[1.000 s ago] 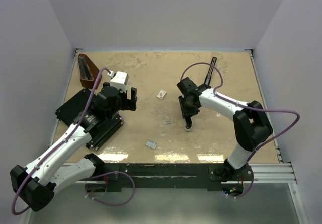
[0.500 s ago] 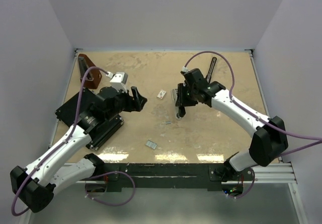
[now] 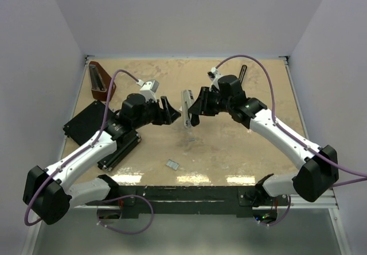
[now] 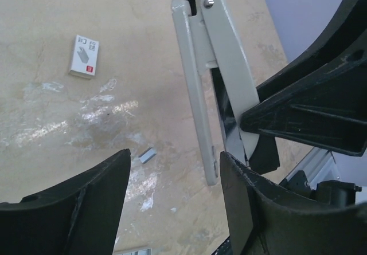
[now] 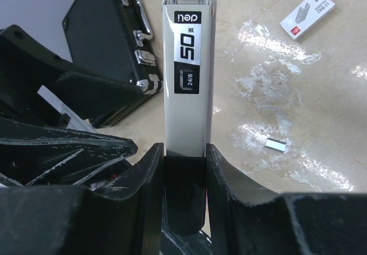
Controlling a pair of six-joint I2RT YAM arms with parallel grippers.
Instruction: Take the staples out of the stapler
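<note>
Both arms are reaching in over the middle of the surface [image 3: 241, 152], with the hands facing each other. The left arm is coming in from 8 o'clock, the right from 4 o'clock.

Right hand [image 5: 184, 152] is gripping the stapler [image 5: 189, 83] by its black front end, a finger pressing on each side. The stapler is sitting at centre, slightly toward 12 o'clock. Its long axis is running roughly 12 to 6 in the top view, and it looks lifted off the surface. The left wrist view is showing two pale bars meeting at a screw at the far end and spreading slightly apart.

Left hand [image 4: 174, 157] is at 9 o'clock of the stapler, jaws partly apart and holding nothing. The stapler's free end is sitting just ahead of the gap. Can't tell if the finger is touching it.

Counts:
- One stapler.
- staples [image 3: 172, 164]: two loose strips are lying on the surface at 6 o'clock of the stapler, the smaller one nearer to it.
- One slim black bar [image 3: 243, 74] is lying at 1 o'clock.
- One brown wedge [image 3: 98, 82] is at 10 o'clock.

Containers:
- A black case [image 3: 86, 123] is lying at 9 o'clock under the left arm, lid down, metal latches showing, contents hidden.
- A small white box [image 4: 84, 56] is lying flat near the stapler, contents not visible.
</note>
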